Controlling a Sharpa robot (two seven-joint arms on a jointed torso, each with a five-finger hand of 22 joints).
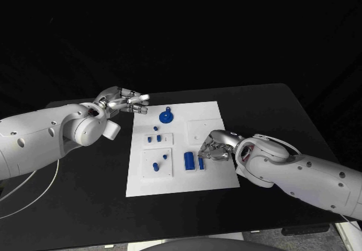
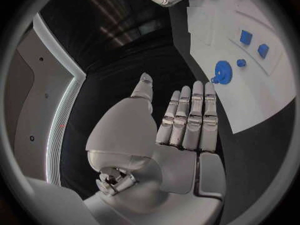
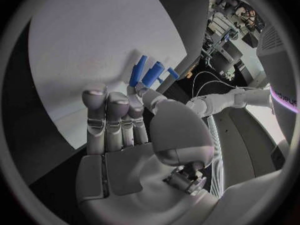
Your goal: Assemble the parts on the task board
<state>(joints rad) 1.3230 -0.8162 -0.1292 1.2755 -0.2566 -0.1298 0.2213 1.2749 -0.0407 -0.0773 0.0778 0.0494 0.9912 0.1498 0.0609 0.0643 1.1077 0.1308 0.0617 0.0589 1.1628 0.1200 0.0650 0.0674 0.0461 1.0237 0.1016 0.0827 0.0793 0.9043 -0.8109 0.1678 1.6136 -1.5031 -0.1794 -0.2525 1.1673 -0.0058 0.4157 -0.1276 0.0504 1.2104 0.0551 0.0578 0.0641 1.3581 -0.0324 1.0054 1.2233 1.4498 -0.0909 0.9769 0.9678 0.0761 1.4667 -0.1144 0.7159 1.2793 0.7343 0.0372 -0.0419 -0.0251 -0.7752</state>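
- The white task board [image 1: 215,178] lay flat in the middle of the black counter [image 1: 294,112], long side running away from the robot.
- Left hand [image 1: 124,101] hovered off the board's far left corner, over bare counter, fingers straight and side by side, thumb apart from them, and nothing in its grasp (the left wrist view [image 2: 178,122] showed the palm plainly bare).
- Just beside those fingertips, on the board's far end, sat a round blue disc part [image 1: 166,115] with a small tab; the left wrist view caught it too [image 2: 222,71], with a small blue peg [image 2: 241,62] next to it.
- Nearer the robot along the board's left side came a raised white tile [image 1: 167,142] with two small blue pieces [image 1: 149,139] standing on it, then a second tile [image 1: 170,170] with more small blue bits, one of them an oval piece [image 1: 155,167] near its lower left.
- Right hand [image 1: 215,150] hovered over the board's right half, fingers curled in, knuckles up.
- Right beside its fingertips lay a blue cylinder [image 1: 189,160] and a slimmer blue bar [image 1: 201,163], parallel to each other (the pair also showed past the fingers in the right wrist view: cylinder [image 3: 152,74], bar [image 3: 139,69]).
- Whether those fingers actually touched or pinched either piece, I could not tell; from the right wrist view [image 3: 134,135] the fingers looked drawn together with the blue pieces just beyond their tips.
- A blank raised square [image 1: 202,128] sat on the board just beyond the right hand.
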